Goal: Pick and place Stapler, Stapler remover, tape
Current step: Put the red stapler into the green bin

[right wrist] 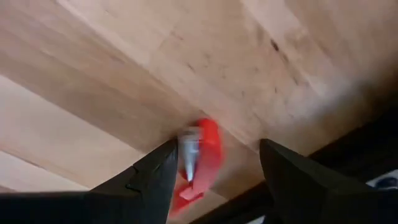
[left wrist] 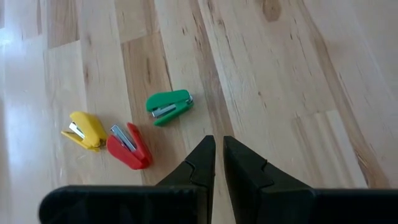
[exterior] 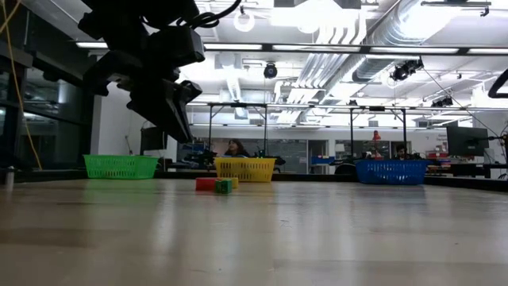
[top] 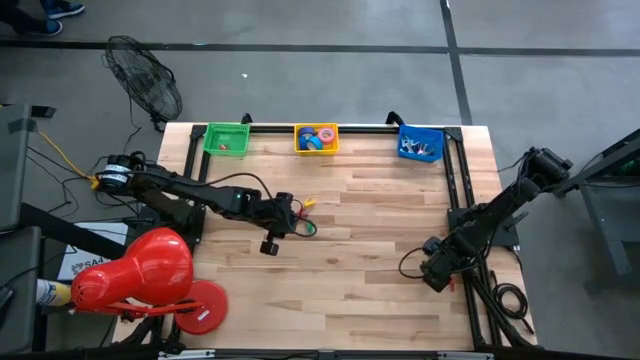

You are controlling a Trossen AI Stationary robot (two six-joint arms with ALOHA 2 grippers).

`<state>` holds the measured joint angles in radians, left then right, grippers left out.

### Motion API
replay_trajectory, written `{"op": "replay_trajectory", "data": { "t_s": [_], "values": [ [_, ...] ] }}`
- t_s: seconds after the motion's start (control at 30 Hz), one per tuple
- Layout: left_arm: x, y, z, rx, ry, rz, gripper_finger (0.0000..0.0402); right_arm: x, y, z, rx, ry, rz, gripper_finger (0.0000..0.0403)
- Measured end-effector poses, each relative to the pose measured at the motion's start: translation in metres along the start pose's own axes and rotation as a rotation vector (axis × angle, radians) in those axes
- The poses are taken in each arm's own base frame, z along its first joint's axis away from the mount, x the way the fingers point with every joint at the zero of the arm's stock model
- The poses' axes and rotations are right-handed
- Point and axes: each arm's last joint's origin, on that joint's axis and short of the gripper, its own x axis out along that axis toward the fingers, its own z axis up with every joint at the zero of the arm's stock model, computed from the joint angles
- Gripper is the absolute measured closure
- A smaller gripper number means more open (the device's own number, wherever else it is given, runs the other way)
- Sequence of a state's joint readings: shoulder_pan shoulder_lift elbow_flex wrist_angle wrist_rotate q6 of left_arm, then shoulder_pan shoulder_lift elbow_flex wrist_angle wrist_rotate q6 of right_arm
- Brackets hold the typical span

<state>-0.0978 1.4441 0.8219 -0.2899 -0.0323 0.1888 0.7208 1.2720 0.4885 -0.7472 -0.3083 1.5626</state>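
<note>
Overhead: two arms over a wooden bench, three baskets along its far edge

Starting at the bench's (top: 380,270) left side, a red desk lamp (top: 135,270) sits at the near-left corner. Along the far edge, a green basket (top: 226,138) stands toward the far-left corner. The left arm reaches in from the left edge, and the left gripper (top: 283,212) hangs above the bench left of centre, its two dark fingers (left wrist: 202,163) pressed almost together and pinching nothing. Just beside it lie three small staplers: a yellow stapler (left wrist: 83,130) and a red stapler (left wrist: 129,146) touching each other, and a green stapler (left wrist: 168,107) close by but apart from them.

At the middle of the far edge stands a yellow basket (top: 316,139), holding the tape (top: 317,137): ring-shaped rolls in blue and pink-red. Further right along that edge, near the far-right corner, a blue basket (top: 420,143) holds small pale objects that are too small to identify.

At the right edge, toward the near-right corner, the right arm bends down, and the right gripper (right wrist: 214,168) hovers low with its fingers spread. Between them, on the bench in from its right edge, lies a small red object with a metal part (right wrist: 200,158), blurred; it could be a stapler remover or a stapler, and whether the fingers touch it cannot be told.
</note>
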Motion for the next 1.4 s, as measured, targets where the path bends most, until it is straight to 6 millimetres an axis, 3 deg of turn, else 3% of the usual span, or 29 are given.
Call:
{"op": "replay_trajectory", "data": {
  "t_s": [0.27, 0.77, 1.03, 1.4],
  "values": [
    [0.0, 0.0, 0.0, -0.01, 0.0, 0.0, 0.0371, 0.0, -0.002, -0.001, -0.024, 0.019, -0.015, 0.0205],
    [0.0, 0.0, 0.0, -0.012, 0.0, 0.0, 0.0371, -0.001, 0.006, 0.001, 0.072, -0.032, 0.056, 0.0343],
    [0.0, -0.001, 0.001, -0.012, -0.01, -0.024, 0.0371, -0.002, 0.016, 0.003, 0.148, -0.11, 0.172, 0.0343],
    [0.0, -0.001, 0.006, 0.009, -0.069, -0.048, 0.0371, -0.014, 0.041, 0.012, 0.227, -0.402, 0.506, 0.0343]
  ]
}}
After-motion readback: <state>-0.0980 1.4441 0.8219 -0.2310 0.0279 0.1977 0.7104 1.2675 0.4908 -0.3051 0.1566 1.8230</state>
